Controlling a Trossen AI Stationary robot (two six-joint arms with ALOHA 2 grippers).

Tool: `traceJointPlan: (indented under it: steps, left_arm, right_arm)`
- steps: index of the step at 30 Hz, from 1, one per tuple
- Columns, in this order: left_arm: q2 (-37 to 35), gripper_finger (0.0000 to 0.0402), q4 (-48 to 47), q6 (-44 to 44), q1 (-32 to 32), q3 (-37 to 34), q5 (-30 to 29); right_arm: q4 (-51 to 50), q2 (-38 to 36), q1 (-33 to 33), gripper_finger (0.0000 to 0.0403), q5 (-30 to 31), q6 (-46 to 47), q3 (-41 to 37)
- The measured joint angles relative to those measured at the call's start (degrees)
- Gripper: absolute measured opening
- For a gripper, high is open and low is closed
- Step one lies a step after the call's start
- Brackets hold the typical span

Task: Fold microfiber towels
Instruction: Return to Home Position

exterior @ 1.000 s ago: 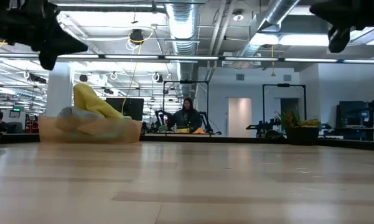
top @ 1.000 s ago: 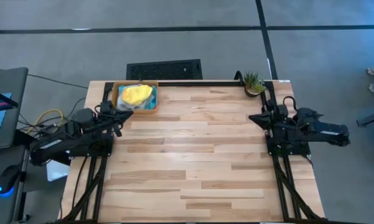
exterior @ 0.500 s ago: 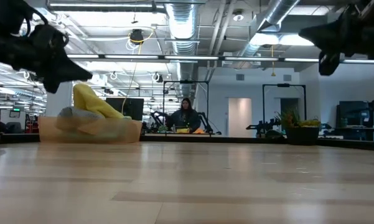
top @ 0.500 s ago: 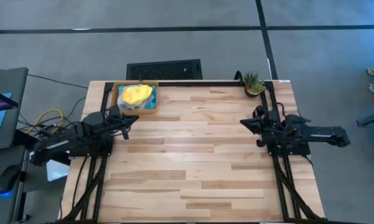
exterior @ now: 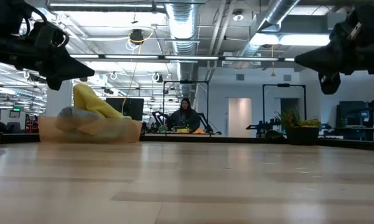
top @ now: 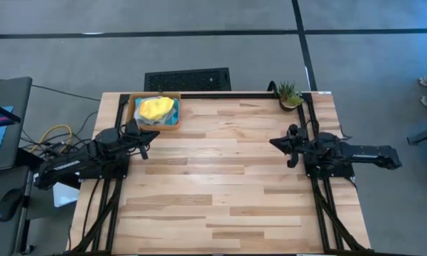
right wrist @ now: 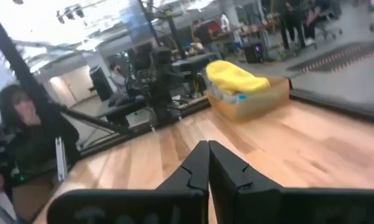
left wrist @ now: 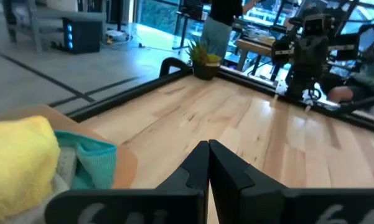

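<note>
The microfiber towels lie heaped in an orange tray (top: 134, 108) at the table's far left. A yellow towel (top: 155, 107) is on top, a blue one (top: 173, 119) shows at the tray's near right corner, and a grey one (exterior: 71, 114) shows in the low view. My left gripper (top: 155, 135) hovers shut just near-side of the tray, pointing toward the table's right; its tips (left wrist: 208, 144) are together. My right gripper (top: 273, 142) hovers at the right side, pointing toward the table's left, tips (right wrist: 207, 144) together. Neither holds anything.
A small potted plant (top: 289, 94) stands at the far right corner. Black frame rails (top: 220, 94) run along the far edge and both sides. Bare wood (top: 220, 178) lies between the two arms. A person (exterior: 187, 115) sits in the room beyond the table.
Both arms have sunk toward the table. My left gripper came down beside the tray, then kept still. My right gripper came down and reached farther toward the table's left. The towels have not moved.
</note>
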Motion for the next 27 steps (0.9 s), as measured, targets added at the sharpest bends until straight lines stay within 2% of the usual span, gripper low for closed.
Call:
traceJointPlan:
  steps: [6, 27]
  left_arm:
    - [0.0, 0.0000, -0.1, 7.2, 0.0, 0.0, 0.0]
    - [0.0, 0.0000, -0.3, 5.8, 0.0, 0.0, -0.1]
  right_arm:
    - [-0.1, 2.0, -0.1, 0.0040, -0.1, 2.0, 0.0]
    - [-0.1, 2.2, -0.1, 0.0040, -0.1, 1.9, 0.0]
